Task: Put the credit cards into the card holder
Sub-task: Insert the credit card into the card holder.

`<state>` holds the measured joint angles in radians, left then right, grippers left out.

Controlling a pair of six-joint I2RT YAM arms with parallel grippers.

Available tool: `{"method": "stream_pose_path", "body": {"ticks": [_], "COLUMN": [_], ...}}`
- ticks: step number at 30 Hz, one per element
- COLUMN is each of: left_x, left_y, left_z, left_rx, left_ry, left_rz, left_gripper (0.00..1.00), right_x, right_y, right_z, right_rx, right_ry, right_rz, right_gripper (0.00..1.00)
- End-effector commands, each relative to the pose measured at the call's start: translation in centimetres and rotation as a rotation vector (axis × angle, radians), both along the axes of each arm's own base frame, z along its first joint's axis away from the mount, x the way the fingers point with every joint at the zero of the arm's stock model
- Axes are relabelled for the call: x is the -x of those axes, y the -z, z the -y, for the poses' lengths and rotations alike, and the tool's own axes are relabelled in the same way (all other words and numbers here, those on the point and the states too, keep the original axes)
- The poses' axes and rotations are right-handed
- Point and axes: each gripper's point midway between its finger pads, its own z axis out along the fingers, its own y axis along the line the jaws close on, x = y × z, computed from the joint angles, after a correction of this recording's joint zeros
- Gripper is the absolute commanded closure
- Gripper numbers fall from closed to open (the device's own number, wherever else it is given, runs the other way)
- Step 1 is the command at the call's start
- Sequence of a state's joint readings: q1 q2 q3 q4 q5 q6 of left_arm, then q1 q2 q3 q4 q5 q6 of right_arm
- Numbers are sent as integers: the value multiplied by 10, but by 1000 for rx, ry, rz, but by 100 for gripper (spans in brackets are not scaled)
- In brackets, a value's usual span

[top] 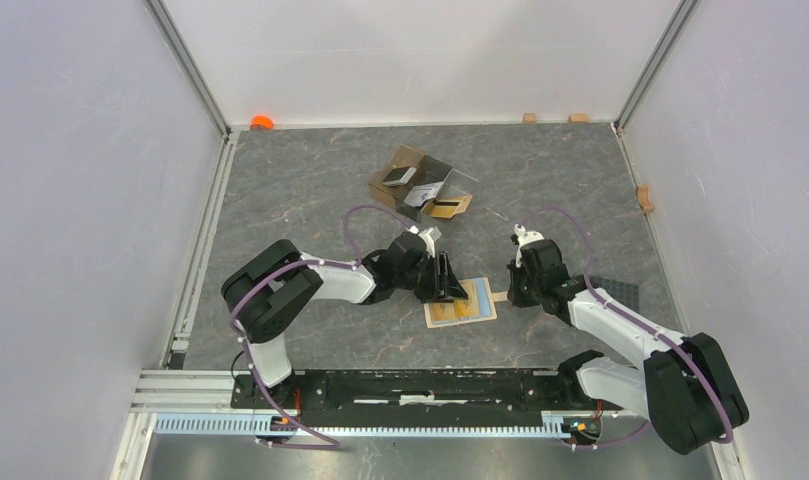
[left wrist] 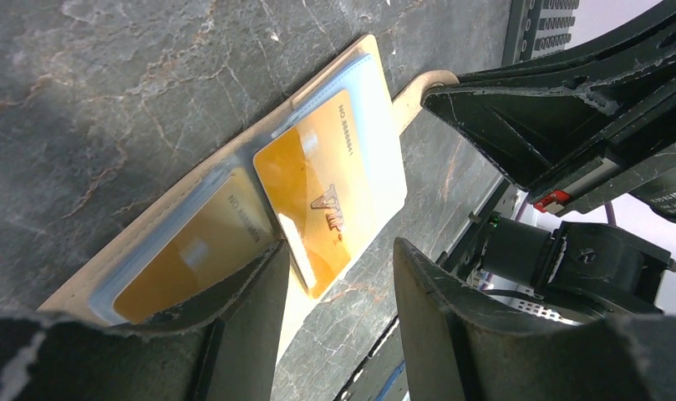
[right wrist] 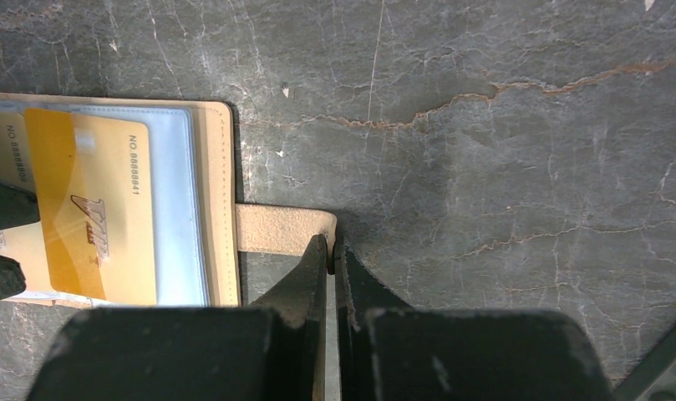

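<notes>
**Gold card partway into the card holder**

The card holder (right wrist: pixel 224 192) lay open on the desk (top: pixel 310 180) between my two arms. My right hand (right wrist: pixel 330 248) was closed tight, pinching the end of the snap tab (right wrist: pixel 276 230). My left hand (left wrist: pixel 338 251) had its fingers apart, straddling the lower corner of a gold credit card (left wrist: pixel 305 192) that sat partly in the tab-side pocket. A second gold card (left wrist: pixel 192 259) sat in the other pocket.

A grey marbled table (top: pixel 310 190) was recorded. The card holder (top: pixel 461 303) was found laid open on it between the left gripper (top: pixel 452 290) and the right gripper (top: pixel 517 295). A clear divided box (top: pixel 420 185) was noted beyond the left gripper.
</notes>
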<state>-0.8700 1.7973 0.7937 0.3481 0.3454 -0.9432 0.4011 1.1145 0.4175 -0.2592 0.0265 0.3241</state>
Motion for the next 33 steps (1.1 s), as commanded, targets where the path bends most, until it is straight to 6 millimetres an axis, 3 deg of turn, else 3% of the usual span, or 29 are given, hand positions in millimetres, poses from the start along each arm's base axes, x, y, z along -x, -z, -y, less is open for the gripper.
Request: {"method": "stream_pose_path", "body": {"ticks": [1,11,21,23,28,33], "left_x": [1,11,5,5,1,6], "left_y": [14,3,-13,-17,-38,-56], "left_z": [2,31,44,42,21,-7], "left_rx": [-40,7,33,20,-51,-89], "left_ry": [-1,43,52,54,33,5], "left_rz": [-21,-20,10,27,110,167], "left_gripper": [43,43,41,39,28,18], "right_x": [-3,-3,-4,-6,-15,-18], "right_y": [1,4,-1,-7,-36,-68], "right_z": [5,4,4,3,-1,-18], "right_rx": [36,36,32,30,2,-82], "right_ry": [1,-3,-4,-6,-22,-83], "right_rz": [-4,-12,-4,2,76,139], "right_gripper": [100,100,100,95,60,44]}}
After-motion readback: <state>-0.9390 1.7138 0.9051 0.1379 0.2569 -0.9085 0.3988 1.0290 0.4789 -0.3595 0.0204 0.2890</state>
